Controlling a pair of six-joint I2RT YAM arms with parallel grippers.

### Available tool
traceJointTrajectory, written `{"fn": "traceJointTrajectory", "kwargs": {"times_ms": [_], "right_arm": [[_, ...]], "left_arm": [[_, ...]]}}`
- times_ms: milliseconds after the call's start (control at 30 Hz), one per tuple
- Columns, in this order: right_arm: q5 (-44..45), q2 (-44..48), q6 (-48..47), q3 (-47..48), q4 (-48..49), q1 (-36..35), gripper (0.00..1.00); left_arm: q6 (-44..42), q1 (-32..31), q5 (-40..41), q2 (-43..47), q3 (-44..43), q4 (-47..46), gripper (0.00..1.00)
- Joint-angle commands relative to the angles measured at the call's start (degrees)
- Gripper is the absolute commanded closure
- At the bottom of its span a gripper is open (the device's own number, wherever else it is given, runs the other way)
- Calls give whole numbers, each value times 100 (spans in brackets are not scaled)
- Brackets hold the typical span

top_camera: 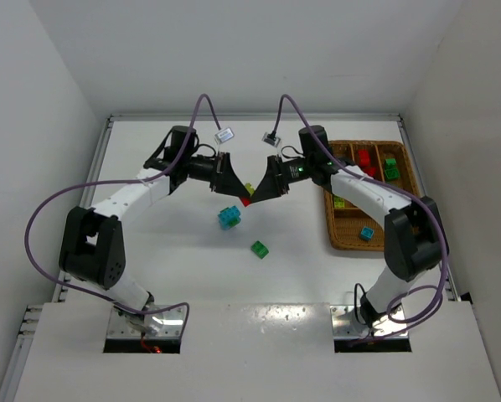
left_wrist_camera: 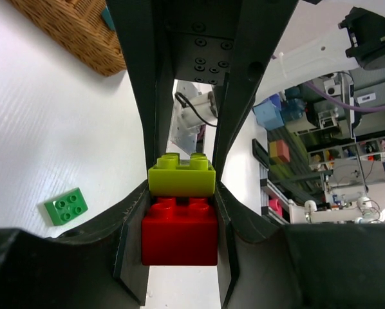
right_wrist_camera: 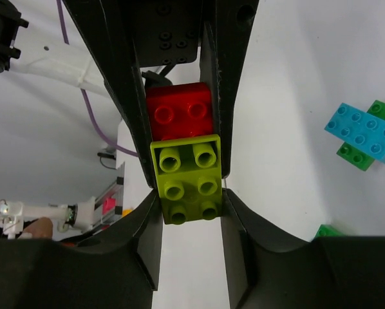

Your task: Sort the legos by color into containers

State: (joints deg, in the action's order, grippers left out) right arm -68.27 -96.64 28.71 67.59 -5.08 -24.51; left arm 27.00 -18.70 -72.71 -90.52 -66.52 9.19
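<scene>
Top view: left pincer (top_camera: 236, 188) and right pincer (top_camera: 255, 196) meet tip to tip well left of the wicker tray (top_camera: 331, 230), with white tabletop (top_camera: 175, 260) showing round them. Left wrist: clamped on the red brick (left_wrist_camera: 179, 233). Right wrist: clamped on the attached yellow-green brick (right_wrist_camera: 187, 181).
</scene>
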Motion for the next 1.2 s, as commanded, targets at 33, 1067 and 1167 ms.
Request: {"fn": "traceJointTrajectory", "kwargs": {"times_ms": [33, 1067, 1167], "right_arm": [[-195, 22, 12, 290, 209, -80, 82], [1052, 830, 223, -501, 385, 728, 92], [1393, 1068, 117, -615, 61, 1096, 92]], "left_arm": [[-187, -37, 11, 193, -54, -146, 100], [-134, 173, 151, 201, -54, -93, 100], [-82, 174, 152, 201, -1, -93, 100]]}}
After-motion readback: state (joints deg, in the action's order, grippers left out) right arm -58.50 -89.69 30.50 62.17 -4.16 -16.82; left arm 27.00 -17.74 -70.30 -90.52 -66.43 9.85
